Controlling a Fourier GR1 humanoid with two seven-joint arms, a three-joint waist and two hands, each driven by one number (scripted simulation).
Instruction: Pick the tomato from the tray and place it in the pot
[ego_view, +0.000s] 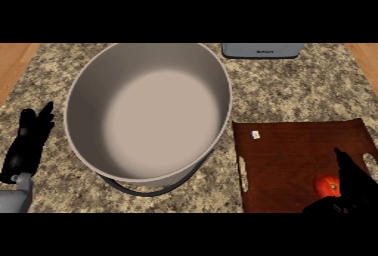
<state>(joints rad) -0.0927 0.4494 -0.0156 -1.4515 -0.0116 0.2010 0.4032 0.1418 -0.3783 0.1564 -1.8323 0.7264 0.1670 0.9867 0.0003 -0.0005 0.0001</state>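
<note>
- Speckled granite surface: carries every item listed.
- Large grey round metal pot, dark handle at its near side: stands left of centre, nothing visible inside.
- Flat brown rectangular tray: lies just right of the pot, apart from it.
- Grey flat-edged object: at the far edge, only partly in view.
- Left hand: rests at the left edge, straight and relaxed, holding nothing.
- Right hand: over the tray's near right corner; its fingers are straight and close together beside the fruit, not curled round it.
- Small red round tomato: lies on the tray, against the right hand's inner side.
- Small white tag: near the tray's far left corner.
- Risk, as judged: closing from one side could roll the tomato off toward the tray's edge; a low carry could strike the pot's rim.
- Count: one pot, one tray, one tomato, one tag, one grey object, two hands.
</note>
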